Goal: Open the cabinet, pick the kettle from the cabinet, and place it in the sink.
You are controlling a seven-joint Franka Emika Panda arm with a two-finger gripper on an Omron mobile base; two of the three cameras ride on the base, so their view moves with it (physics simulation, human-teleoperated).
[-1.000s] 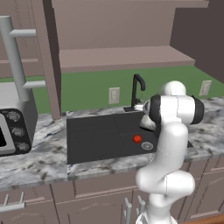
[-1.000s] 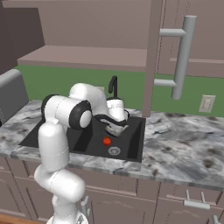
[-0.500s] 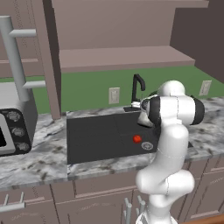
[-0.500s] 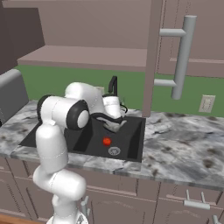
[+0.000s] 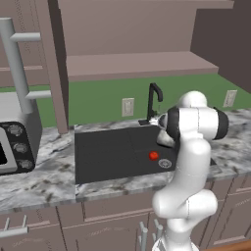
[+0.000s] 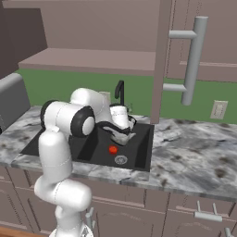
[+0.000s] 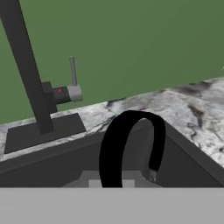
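Charcoal-dark and rectangular, the sink (image 6: 139, 152) set in grey marbled counter (image 6: 194, 157) lies directly beneath the white arm's two-finger gripper (image 6: 121, 124), which hangs over the basin's back right part, just in front of the thin black gooseneck faucet (image 5: 154, 100). The small squat silvery-white kettle (image 6: 123, 135) with its thin black arched handle (image 7: 131, 146) hangs below the hand, its body inside the basin's outline but, as far as the base views show, not yet resting on the floor. The fingers appear clenched on that handle: the hand view looks down through the black arch toward the kettle's pale top, which places the vessel straight under the fingertips, the arch standing upright and turned broadside to the back wall. A small red ball (image 5: 153, 156) and the round metal drain (image 6: 121, 159) lie on the basin floor just in front of the kettle, close but apart from it. Overhead, the wide mauve-brown wall cabinet (image 6: 92, 60) stands open, its door (image 6: 194, 41) swung out. Judged from this, what remains is a short straight descent, then release; the ball sits near enough to be nudged.
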